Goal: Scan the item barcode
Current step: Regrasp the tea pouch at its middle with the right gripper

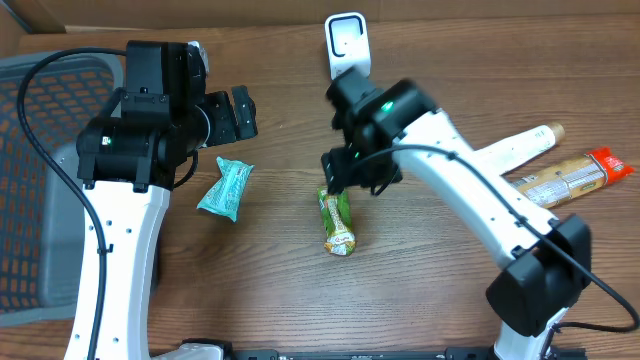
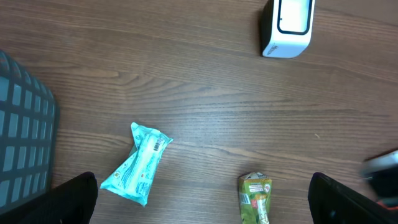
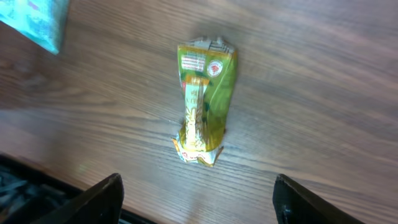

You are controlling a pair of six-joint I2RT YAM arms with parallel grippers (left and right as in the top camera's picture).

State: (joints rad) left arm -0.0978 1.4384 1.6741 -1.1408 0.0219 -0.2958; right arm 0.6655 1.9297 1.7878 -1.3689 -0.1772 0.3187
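Right claw [image 3: 196,190] released above green snack packet [image 3: 202,99] lying flat on bench [image 3: 329,74], left claw [image 2: 205,200] spread wide, empty, teal packet [image 2: 138,165] nearby, white scanner [image 2: 287,26] beyond

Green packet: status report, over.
Left gripper open, empty. Right gripper open over green packet, which lies flat, ungripped. Teal packet aside; nothing on table between green packet and scanner.

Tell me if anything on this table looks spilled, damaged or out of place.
Nothing looks spilled or broken. The green packet lies flat on the table with one end crumpled, and the teal packet is creased; both look like ordinary wrapper wear.
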